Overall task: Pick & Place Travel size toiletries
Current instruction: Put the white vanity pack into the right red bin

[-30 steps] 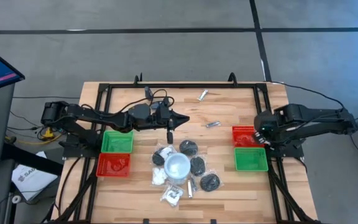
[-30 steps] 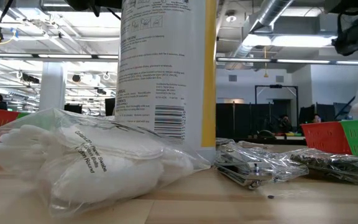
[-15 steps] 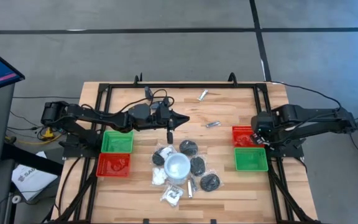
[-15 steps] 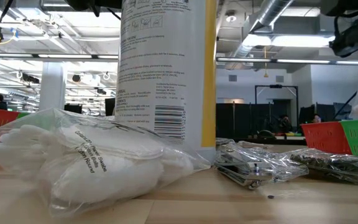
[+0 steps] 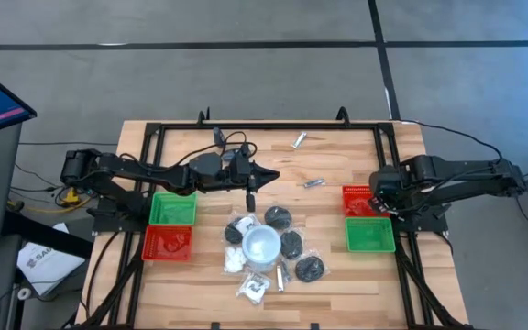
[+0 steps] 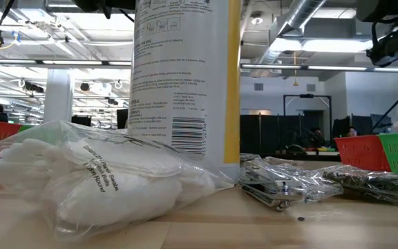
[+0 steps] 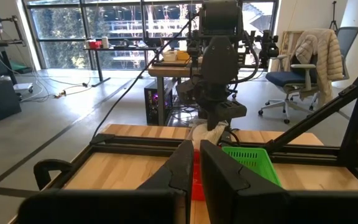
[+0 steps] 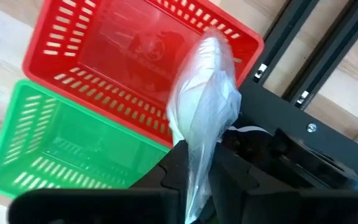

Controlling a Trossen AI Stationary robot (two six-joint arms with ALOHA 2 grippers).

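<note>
- Currently right gripper [image 8: 207, 168] over red tray [image 8: 73, 37], fingers pinching white wrapped piece [image 8: 207, 106]; lower end hidden.
- Left gripper [image 7: 196, 163] beyond white cup [image 5: 262, 245], fingers closed, empty.

Bright even overhead light, soft shadows; low view foreground blurred.

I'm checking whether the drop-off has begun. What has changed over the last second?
The right gripper, holding a white wrapped packet, has started to open slightly over the red tray; the packet is not yet let go. The left gripper stays shut over the table, and the pile has not moved.
</note>
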